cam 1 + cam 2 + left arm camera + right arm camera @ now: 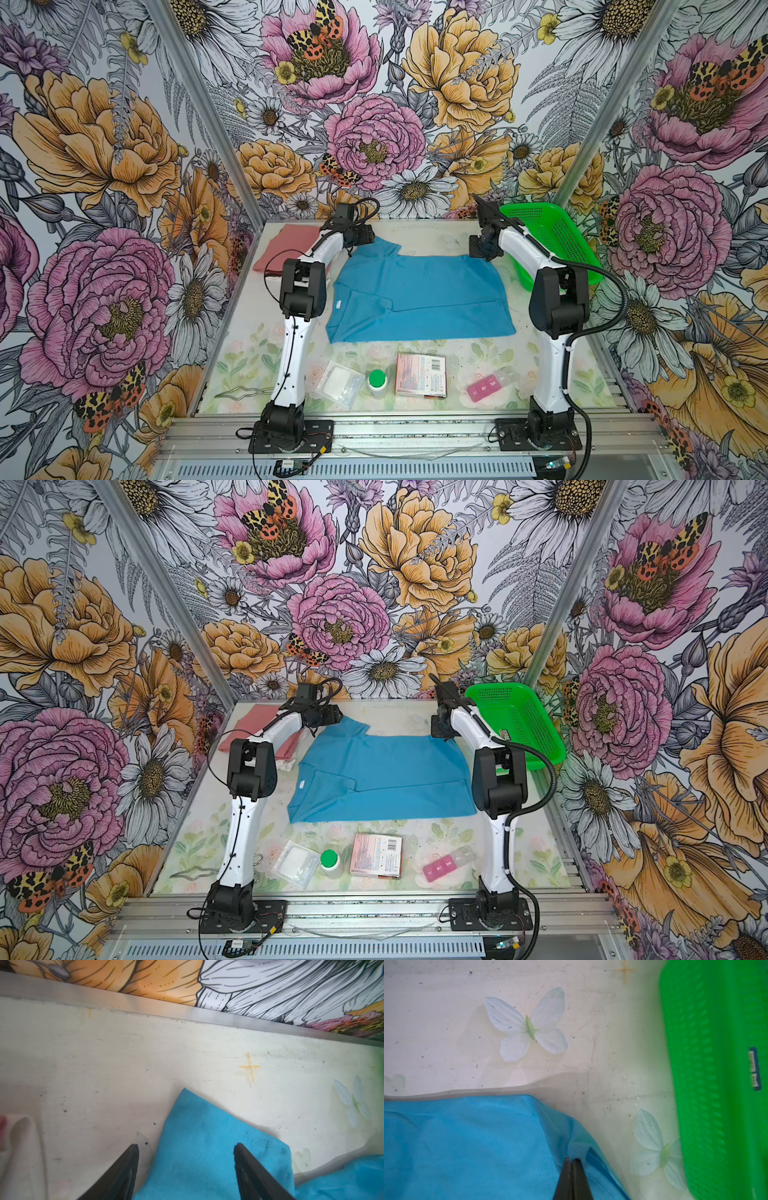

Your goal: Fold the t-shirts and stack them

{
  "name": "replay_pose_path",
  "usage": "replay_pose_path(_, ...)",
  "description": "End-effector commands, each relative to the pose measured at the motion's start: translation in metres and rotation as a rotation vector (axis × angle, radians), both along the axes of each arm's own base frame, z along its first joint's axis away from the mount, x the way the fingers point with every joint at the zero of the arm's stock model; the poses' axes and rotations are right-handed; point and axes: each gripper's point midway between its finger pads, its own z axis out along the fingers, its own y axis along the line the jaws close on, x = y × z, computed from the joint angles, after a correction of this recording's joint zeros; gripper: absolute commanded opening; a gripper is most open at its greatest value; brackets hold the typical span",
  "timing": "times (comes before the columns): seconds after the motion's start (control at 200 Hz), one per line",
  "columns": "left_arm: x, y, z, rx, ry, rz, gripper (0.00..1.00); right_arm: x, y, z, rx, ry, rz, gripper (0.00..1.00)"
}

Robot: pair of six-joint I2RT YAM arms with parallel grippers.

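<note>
Nearest me, a row of odds and ends lines the front of the desk: wire tongs, a clear packet, a green-capped bottle, a pink box and a pink pill case, all clear of the cloth. Beyond them the blue t-shirt lies spread across the middle, neck label to the left, one sleeve pointing far left. At its far right corner my right gripper is clenched on a pinch of the cloth, near the green basket. At the far left my left gripper stands released, jaws parted astride the sleeve, one over cloth and the other over bare desk. Farther left, the pink t-shirt rests folded, with white fabric showing at its near edge. The risk, as I judge it: if the left jaws close on only the sleeve's edge, the cloth may slip out and the fold be dragged askew from the right alone. A lift on the right could also catch the basket wall.
</note>
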Motion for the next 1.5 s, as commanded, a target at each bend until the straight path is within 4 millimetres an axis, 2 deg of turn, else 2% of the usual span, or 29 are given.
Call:
replay_pose_path(0.0, 0.006, 0.009, -0.002, 0.04, -0.003, 0.007, 0.68, -0.005, 0.003, 0.023, 0.014, -0.065, 0.012, 0.0)
replay_pose_path(0.26, 0.016, -0.004, -0.021, 0.042, -0.007, -0.017, 0.61, -0.027, 0.006, 0.046, 0.028, -0.108, 0.02, 0.0)
replay_pose_path(0.47, 0.021, -0.012, -0.02, 0.017, -0.007, -0.023, 0.52, -0.037, 0.006, 0.052, 0.038, -0.118, 0.025, 0.0)
replay_pose_path(0.655, 0.012, -0.02, -0.034, -0.016, 0.066, -0.029, 0.5, -0.042, 0.007, 0.056, 0.046, -0.124, 0.029, 0.0)
replay_pose_path(0.796, 0.003, -0.023, -0.039, 0.003, 0.102, -0.039, 0.47, -0.044, 0.007, 0.06, 0.048, -0.129, 0.032, 0.0)
replay_pose_path(0.916, -0.01, -0.025, -0.052, 0.041, 0.155, -0.044, 0.47, -0.046, 0.007, 0.064, 0.054, -0.138, 0.031, 0.0)
replay_pose_path(1.056, -0.015, -0.024, -0.055, 0.084, 0.168, -0.026, 0.42, -0.047, 0.007, 0.066, 0.057, -0.143, 0.03, 0.0)
replay_pose_path(1.151, -0.015, -0.018, -0.058, 0.109, 0.176, 0.007, 0.33, -0.049, 0.009, 0.068, 0.064, -0.148, 0.034, 0.0)
replay_pose_path(1.341, -0.01, -0.013, -0.052, 0.12, 0.163, 0.036, 0.0, -0.053, 0.01, 0.071, 0.071, -0.159, 0.034, 0.0)
replay_pose_path(1.406, -0.006, -0.013, -0.044, 0.118, 0.14, 0.026, 0.0, -0.052, 0.011, 0.07, 0.074, -0.159, 0.038, 0.0)
replay_pose_path(1.496, 0.001, -0.016, -0.02, 0.096, 0.091, 0.002, 0.0, -0.048, 0.011, 0.069, 0.075, -0.158, 0.045, 0.0)
